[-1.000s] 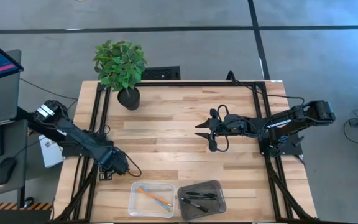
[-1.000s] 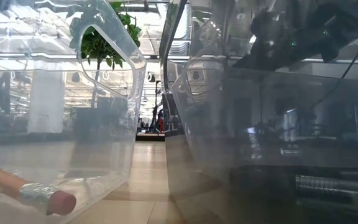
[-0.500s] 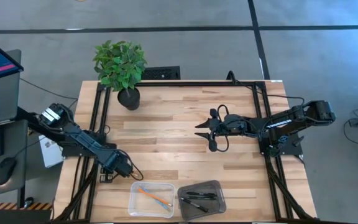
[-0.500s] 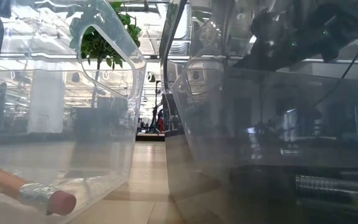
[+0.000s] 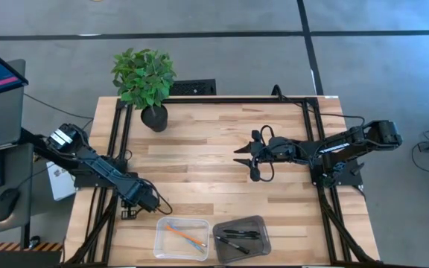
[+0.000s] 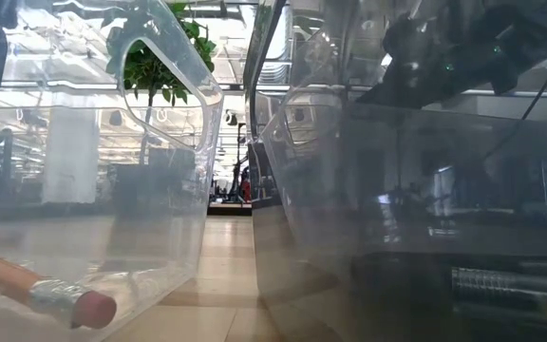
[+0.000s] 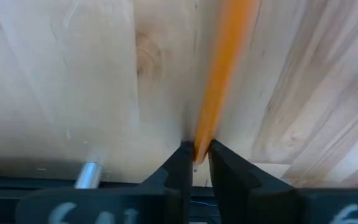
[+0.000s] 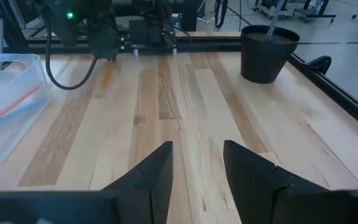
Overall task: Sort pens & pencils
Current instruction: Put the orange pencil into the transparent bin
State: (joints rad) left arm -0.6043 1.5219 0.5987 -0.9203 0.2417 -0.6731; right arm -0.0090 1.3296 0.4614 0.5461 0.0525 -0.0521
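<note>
An orange pencil (image 7: pixel 224 62) lies on the wooden table near its left front, with my left gripper (image 7: pixel 197 163) shut on it; the right wrist view shows that pencil (image 8: pixel 106 76) below the left gripper (image 8: pixel 104 45). In the high view my left gripper (image 5: pixel 144 199) covers it. The clear bin (image 5: pixel 161 237) holds an orange pencil (image 5: pixel 174 231) and a blue-grey one (image 5: pixel 193 239). The dark bin (image 5: pixel 263 228) holds three black pens (image 5: pixel 237 237). My right gripper (image 5: pixel 243 158) hovers open over the table's middle. My left gripper pinches the orange pencil's near end (image 7: pixel 200 140) between its two fingertips (image 7: pixel 182 160). The fingers come down at it from above, slanting, and the pencil runs straight on away from them. Its far part (image 8: pixel 106 79) seems to rest on the boards.
A potted plant (image 5: pixel 146 82) stands at the table's far left. The two bins sit side by side at the near edge and fill the low view, where an eraser end (image 6: pixel 76 306) shows in the clear bin. Black frame rails (image 5: pixel 121 141) run along the table's sides.
My left gripper has shifted a little toward the table's right and near edge, closer to the clear bin, and has kept still since half a second ago.
</note>
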